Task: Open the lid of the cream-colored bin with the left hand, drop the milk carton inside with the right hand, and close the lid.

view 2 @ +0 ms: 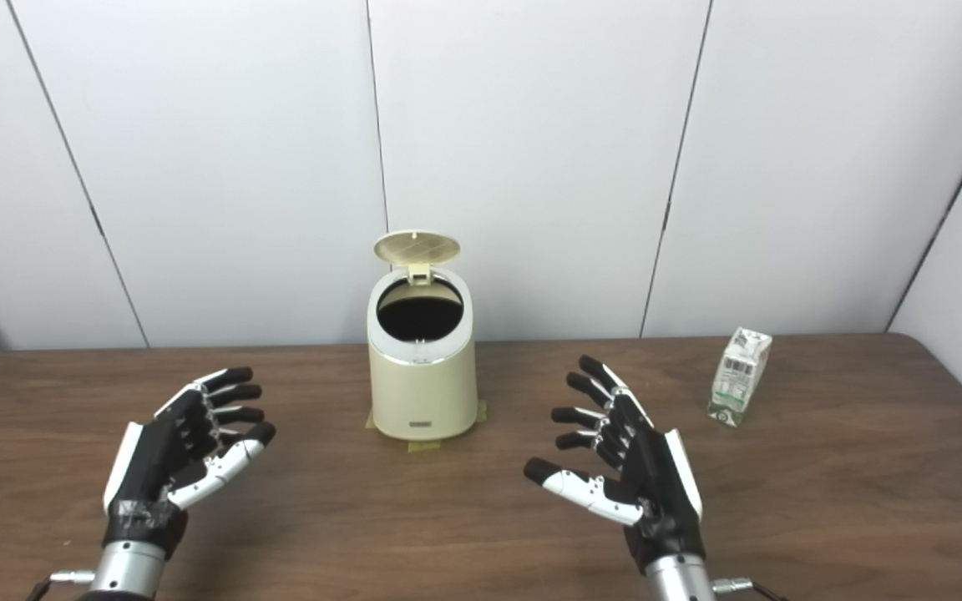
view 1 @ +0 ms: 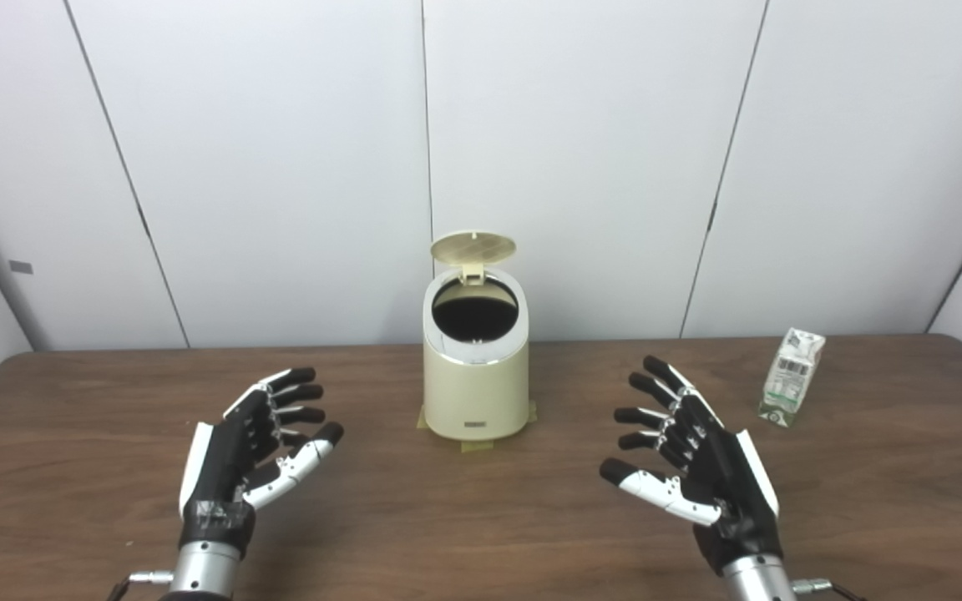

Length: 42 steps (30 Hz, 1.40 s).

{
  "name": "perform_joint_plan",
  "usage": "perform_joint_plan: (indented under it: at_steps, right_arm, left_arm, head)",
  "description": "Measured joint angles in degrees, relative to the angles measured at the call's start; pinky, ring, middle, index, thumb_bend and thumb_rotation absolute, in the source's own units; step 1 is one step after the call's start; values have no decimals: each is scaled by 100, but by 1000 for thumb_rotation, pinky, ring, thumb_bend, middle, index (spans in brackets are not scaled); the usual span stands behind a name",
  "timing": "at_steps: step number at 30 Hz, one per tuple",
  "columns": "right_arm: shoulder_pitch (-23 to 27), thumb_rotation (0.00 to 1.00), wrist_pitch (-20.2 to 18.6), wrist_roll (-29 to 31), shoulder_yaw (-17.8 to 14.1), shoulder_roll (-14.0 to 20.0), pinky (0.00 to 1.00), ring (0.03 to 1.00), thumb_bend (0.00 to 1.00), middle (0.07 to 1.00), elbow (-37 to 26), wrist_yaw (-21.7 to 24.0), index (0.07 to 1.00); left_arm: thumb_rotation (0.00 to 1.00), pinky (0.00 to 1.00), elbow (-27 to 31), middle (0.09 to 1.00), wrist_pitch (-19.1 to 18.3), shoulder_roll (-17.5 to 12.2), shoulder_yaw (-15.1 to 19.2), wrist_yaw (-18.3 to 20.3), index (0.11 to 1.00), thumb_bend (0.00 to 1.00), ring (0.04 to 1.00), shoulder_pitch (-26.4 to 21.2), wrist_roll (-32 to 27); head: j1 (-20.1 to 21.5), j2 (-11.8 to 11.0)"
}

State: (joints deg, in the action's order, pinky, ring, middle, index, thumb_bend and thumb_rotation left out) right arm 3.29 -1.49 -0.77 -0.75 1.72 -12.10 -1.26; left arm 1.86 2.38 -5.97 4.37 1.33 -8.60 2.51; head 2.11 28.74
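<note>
The cream-colored bin (view 1: 475, 380) stands at the middle of the wooden counter (view 1: 481, 517), on bits of tape, its lid (view 1: 473, 248) flipped up and the dark inside showing. The milk carton (view 1: 792, 376) stands upright well off to the right, near the back edge. The left robot hand (view 1: 260, 442) and the right robot hand (view 1: 686, 455) hover on either side of the bin, both spread wide and holding nothing.
</note>
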Motion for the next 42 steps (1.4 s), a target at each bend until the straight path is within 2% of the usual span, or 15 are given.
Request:
perform_joint_plan:
  at_steps: [1, 5, 7, 10, 13, 17, 19, 22, 24, 26, 30, 35, 37, 39, 42]
  right_arm:
    - [17, 242, 41, 0, -22, 32, 593, 711, 756, 849, 40, 2, 871]
    - [191, 237, 266, -91, -196, 358, 595, 717, 795, 835, 406, 23, 855]
    - [376, 255, 293, -390, -303, 613, 608, 725, 806, 808, 590, -44, 834]
    - [654, 202, -131, -860, -460, 915, 620, 717, 781, 766, 430, -207, 807]
    - [984, 138, -650, -1064, -574, 1097, 583, 711, 753, 777, 78, -218, 811]
    - [1324, 87, -1009, -1085, -692, 1344, 572, 710, 733, 786, -184, -110, 816]
    - [1453, 135, -1166, -1048, -783, 1447, 587, 720, 747, 789, -187, -67, 817]
    - [1686, 114, -1431, -876, -1045, 1680, 603, 750, 729, 823, -171, -12, 843]
    - [1891, 121, -1641, -853, -1216, 1912, 625, 779, 760, 832, -142, 1, 849]
    - [2113, 152, -1839, -981, -1292, 2155, 607, 773, 798, 819, -28, -44, 837]
    - [2344, 162, -1869, -1190, -1287, 2495, 627, 787, 802, 826, 375, -105, 843]
    - [2344, 127, -1866, -1142, -1249, 2578, 684, 838, 806, 874, 803, 8, 858]
    - [2347, 176, -1848, -1083, -1215, 2678, 737, 875, 826, 900, 1061, 140, 880]
    - [2347, 196, -1862, -1048, -1185, 2770, 738, 891, 849, 911, 1300, 250, 894]
    - [2345, 196, -1874, -937, -1175, 2800, 700, 882, 813, 933, 1518, 377, 923]
  left_arm:
    - [133, 494, -60, 700, 81, 11, -16, -20, 730, 622, 627, 9, 6]
    - [153, 501, -169, 698, 339, -3, -20, -59, 729, 630, 630, 17, 10]
    - [158, 499, -261, 701, 435, -26, -5, -68, 732, 631, 633, 17, 4]
    - [132, 495, -410, 702, 530, -77, 4, -68, 738, 604, 630, 30, 2]
    - [73, 497, -414, 703, 536, -112, 20, -73, 740, 564, 632, 36, 3]
    - [39, 502, -439, 713, 536, -142, 40, -77, 740, 554, 641, 37, -2]
    - [10, 517, -450, 722, 532, -161, 71, -74, 743, 545, 655, 37, -48]
    - [0, 536, -451, 734, 517, -197, 120, -59, 759, 517, 669, 38, -114]
    - [0, 526, -452, 735, 517, -236, 137, -37, 765, 499, 665, 38, -209]
    - [0, 545, -453, 740, 517, -269, 159, -30, 765, 501, 678, 37, -260]
    - [20, 560, -476, 738, 517, -332, 190, -58, 757, 509, 683, 34, -241]
    - [56, 591, -598, 742, 516, -412, 273, -44, 757, 526, 699, 34, -323]
    - [59, 599, -605, 740, 507, -411, 282, -25, 753, 531, 700, 34, -432]
    - [51, 599, -604, 744, 488, -412, 292, -21, 752, 529, 703, 36, -465]
    - [83, 568, -598, 743, 444, -411, 297, -16, 750, 531, 691, 36, -496]
  head:
    - [17, -9]
    - [491, -429]
    - [685, -579]
    - [1009, -737]
    - [1221, -817]
    - [1423, -835]
    - [1521, -835]
    - [1687, -826]
    - [1889, -817]
    - [1951, -817]
    - [2118, -782]
    - [2162, -773]
    - [2180, -747]
    - [2197, -738]
    - [2215, -712]
